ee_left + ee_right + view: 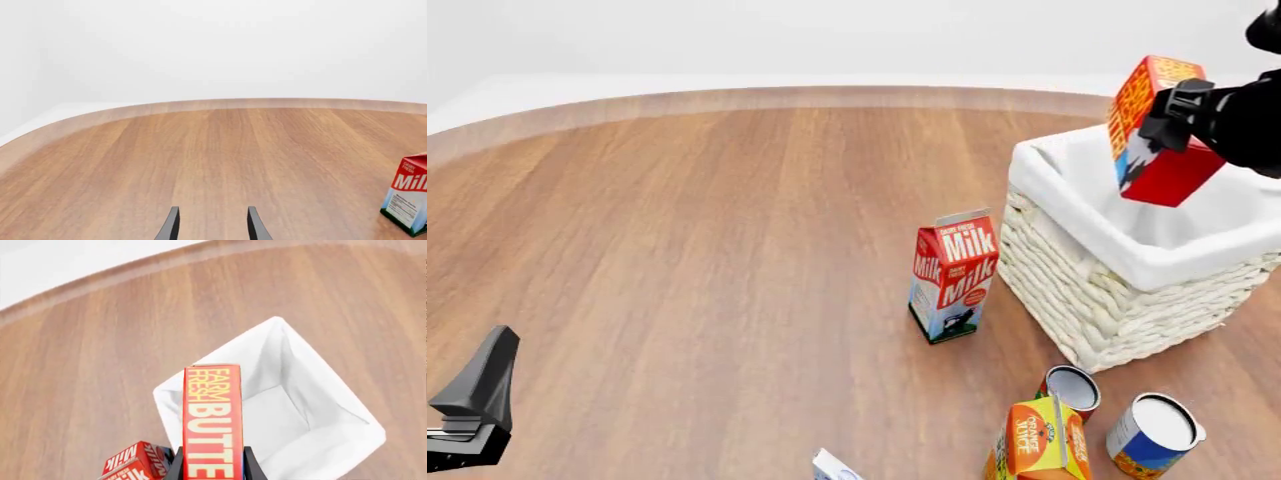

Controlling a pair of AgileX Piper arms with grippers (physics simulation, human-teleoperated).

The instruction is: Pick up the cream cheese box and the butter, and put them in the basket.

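Red-orange butter (212,420) sits pinched in our right tool (1165,125), hanging tilted directly above the open basket (1054,185), clear of its liner. Our left tool (211,225) hovers with fingers spread over bare bench (200,160), nothing between them.

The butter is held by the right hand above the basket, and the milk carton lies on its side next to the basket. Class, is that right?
Not quite. The milk carton stands upright beside the basket, not on its side; the front view shows this. The rest holds: the right hand grips the butter above the basket's opening, as the right wrist view confirms.
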